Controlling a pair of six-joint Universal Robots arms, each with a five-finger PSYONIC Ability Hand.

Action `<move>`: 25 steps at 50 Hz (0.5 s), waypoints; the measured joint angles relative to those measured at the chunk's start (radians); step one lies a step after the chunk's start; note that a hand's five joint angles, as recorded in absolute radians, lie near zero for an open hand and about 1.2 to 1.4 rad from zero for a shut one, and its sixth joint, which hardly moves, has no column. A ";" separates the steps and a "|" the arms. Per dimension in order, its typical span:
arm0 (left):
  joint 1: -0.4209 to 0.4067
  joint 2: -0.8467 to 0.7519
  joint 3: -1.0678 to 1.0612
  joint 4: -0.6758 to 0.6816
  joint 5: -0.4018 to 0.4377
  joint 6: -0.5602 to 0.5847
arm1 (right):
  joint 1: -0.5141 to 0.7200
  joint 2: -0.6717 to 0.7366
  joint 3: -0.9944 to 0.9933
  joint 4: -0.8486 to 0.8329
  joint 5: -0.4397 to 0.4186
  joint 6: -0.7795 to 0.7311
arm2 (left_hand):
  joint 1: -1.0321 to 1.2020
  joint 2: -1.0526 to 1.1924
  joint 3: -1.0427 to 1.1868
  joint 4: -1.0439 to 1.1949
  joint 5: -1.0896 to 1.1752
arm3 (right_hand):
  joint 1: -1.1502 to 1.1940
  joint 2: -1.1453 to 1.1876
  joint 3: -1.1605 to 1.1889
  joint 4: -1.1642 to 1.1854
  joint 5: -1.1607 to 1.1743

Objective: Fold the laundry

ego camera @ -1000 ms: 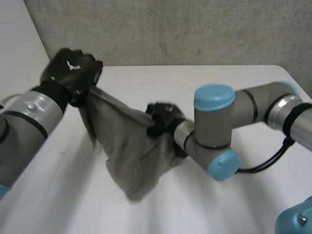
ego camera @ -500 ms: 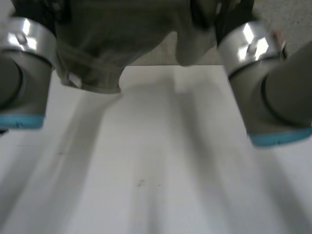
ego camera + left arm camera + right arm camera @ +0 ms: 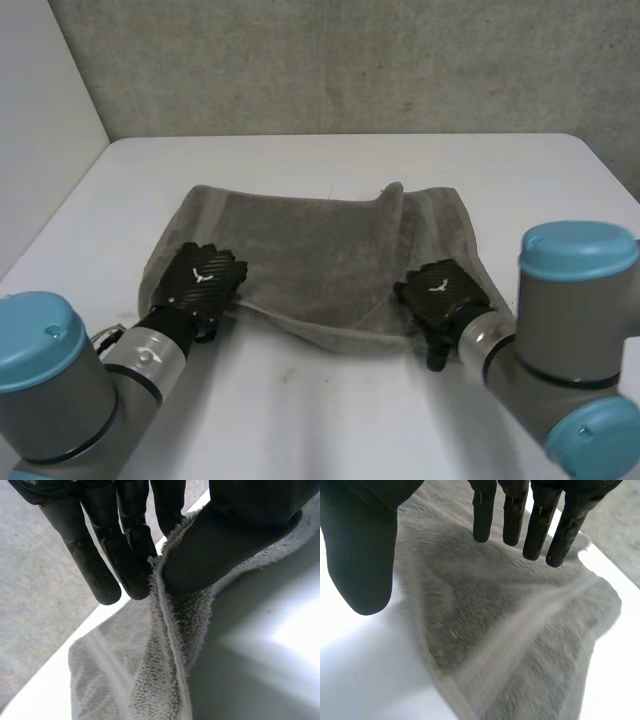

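Towel (image 3: 320,250), grey, is now lying spread across the white counter (image 3: 330,410), no longer hanging bunched in the air as it was a second ago. At its near left corner the left hand (image 3: 203,278) is pinching the hem between thumb and fingers. At the near right corner the right hand (image 3: 440,290) is moving with fingers straight and apart, gripping nothing. Laying-out is looking done, so the first fold is likely coming next
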 measured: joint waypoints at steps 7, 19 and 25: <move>-0.004 0.107 -0.022 -0.014 0.000 0.017 | -0.144 -0.080 0.018 0.017 -0.057 0.203 | 0.000 0.000 0.000 0.000 0.000 | -0.001 0.000 -0.002 -0.004 -0.008; -0.033 0.204 0.044 -0.053 0.001 -0.013 | -0.280 -0.106 0.104 0.064 -0.241 0.348 | 0.000 0.000 0.000 0.000 0.000 | -0.001 0.000 -0.002 -0.004 -0.009; -0.070 0.204 0.129 -0.113 -0.001 -0.026 | -0.298 -0.112 0.165 0.060 -0.265 0.359 | 0.000 0.000 0.000 0.000 0.000 | -0.001 0.000 -0.002 -0.004 -0.009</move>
